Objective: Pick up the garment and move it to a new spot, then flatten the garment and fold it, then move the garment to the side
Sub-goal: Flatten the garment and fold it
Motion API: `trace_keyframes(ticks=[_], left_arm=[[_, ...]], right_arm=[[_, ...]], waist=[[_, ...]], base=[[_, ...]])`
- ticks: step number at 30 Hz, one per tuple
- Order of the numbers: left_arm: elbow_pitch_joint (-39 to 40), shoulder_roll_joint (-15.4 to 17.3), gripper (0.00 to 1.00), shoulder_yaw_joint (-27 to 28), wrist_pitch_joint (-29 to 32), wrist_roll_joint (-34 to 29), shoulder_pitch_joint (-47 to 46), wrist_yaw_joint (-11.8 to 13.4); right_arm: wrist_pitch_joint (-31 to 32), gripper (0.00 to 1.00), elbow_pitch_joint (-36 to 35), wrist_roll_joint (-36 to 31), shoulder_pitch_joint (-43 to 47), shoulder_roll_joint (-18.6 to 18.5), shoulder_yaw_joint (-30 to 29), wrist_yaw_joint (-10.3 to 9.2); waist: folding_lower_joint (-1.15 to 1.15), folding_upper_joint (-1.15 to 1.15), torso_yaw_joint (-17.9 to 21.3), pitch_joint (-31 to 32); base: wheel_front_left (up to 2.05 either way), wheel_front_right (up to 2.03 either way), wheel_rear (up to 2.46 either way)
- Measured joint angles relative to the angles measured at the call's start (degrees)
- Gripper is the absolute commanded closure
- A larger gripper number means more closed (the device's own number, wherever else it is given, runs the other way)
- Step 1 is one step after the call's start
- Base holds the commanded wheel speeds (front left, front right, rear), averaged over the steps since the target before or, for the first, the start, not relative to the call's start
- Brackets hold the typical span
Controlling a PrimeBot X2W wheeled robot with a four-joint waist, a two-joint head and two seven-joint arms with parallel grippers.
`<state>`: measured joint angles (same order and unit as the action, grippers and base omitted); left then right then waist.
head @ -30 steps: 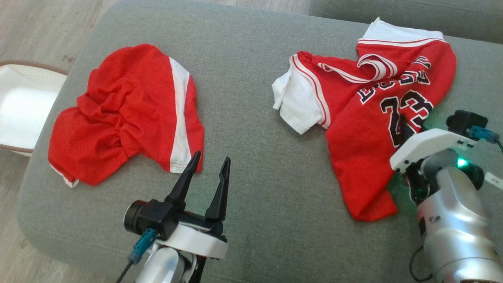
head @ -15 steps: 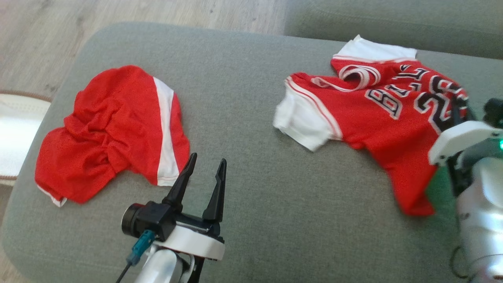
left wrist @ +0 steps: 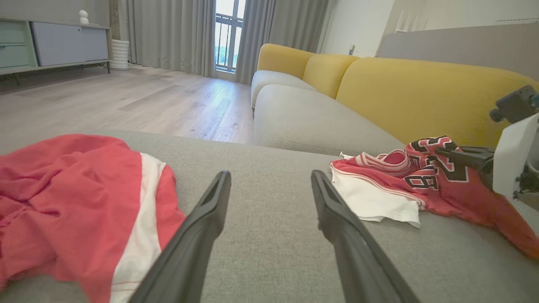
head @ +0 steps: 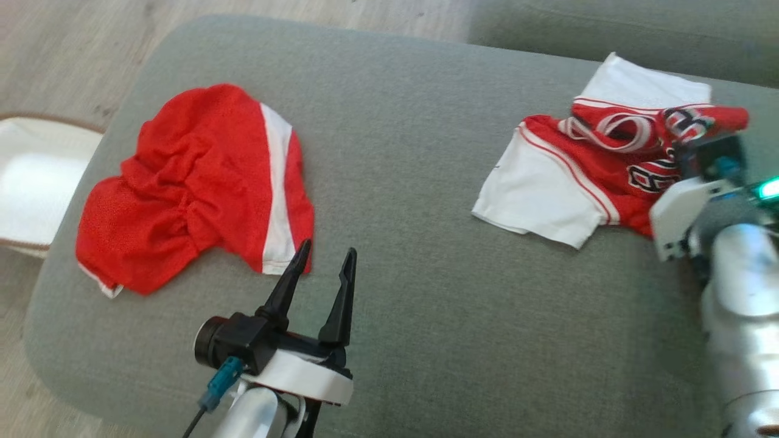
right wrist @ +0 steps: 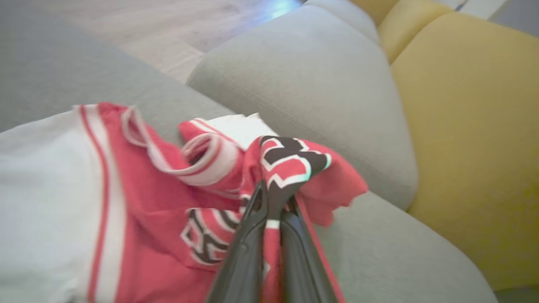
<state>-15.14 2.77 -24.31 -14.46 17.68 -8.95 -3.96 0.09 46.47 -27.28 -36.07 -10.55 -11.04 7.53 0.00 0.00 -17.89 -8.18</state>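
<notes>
Red-and-white basketball jersey with black numerals (head: pixel 572 182), bunched at the right end of the grey fabric sofa cushion (head: pixel 401 152), one fold pinched in the closed right gripper (right wrist: pixel 269 198), left gripper (head: pixel 325 258) wide and empty; risk: thin pinch may slip as trailing cloth drags.

The right gripper (right wrist: pixel 273 198), jaws apart a second ago, is now clamped on the jersey (head: pixel 614 167). The jersey's red body, formerly spread toward the lower right of the head view, is bunched at the upper right. The white sleeve (head: pixel 538 201) lies flatter.
</notes>
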Motion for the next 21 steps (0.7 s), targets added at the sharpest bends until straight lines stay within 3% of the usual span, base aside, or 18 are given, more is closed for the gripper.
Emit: trace_keyframes(ticks=[5,6,7,12,21], left_arm=[[-0.27,-0.01,0.0,-0.02,0.0,0.05,-0.08,0.0],[-0.32,0.0,0.0,0.0,0.0,0.05,-0.08,-0.01],[-0.4,0.0,0.0,0.03,0.0,0.05,-0.09,-0.01],[-0.53,0.0,0.0,0.55,0.0,-0.02,-0.1,0.0],[-0.23,0.0,0.0,2.54,0.0,-0.64,0.04,0.0]], right_arm=[[1.9,1.0,4.61,-1.4,0.22,1.25,-0.53,0.0],[2.19,0.27,5.47,-1.31,0.24,1.3,-1.41,0.0],[2.03,0.0,5.93,-1.31,0.3,1.31,-1.91,0.0],[-1.24,0.0,7.49,2.09,0.26,3.39,-4.58,0.0],[-9.59,0.0,4.47,11.5,0.36,5.49,-3.75,0.0]], waist=[[0.0,0.0,-1.83,-1.2],[0.0,0.0,-2.05,-1.36],[0.01,0.0,-2.18,-1.46],[0.0,0.0,-1.4,-1.12],[0.0,0.0,3.43,1.22]], base=[[0.0,0.0,0.0],[0.0,0.0,0.0],[0.0,0.0,0.0],[0.0,0.0,0.0],[0.0,0.0,0.0]])
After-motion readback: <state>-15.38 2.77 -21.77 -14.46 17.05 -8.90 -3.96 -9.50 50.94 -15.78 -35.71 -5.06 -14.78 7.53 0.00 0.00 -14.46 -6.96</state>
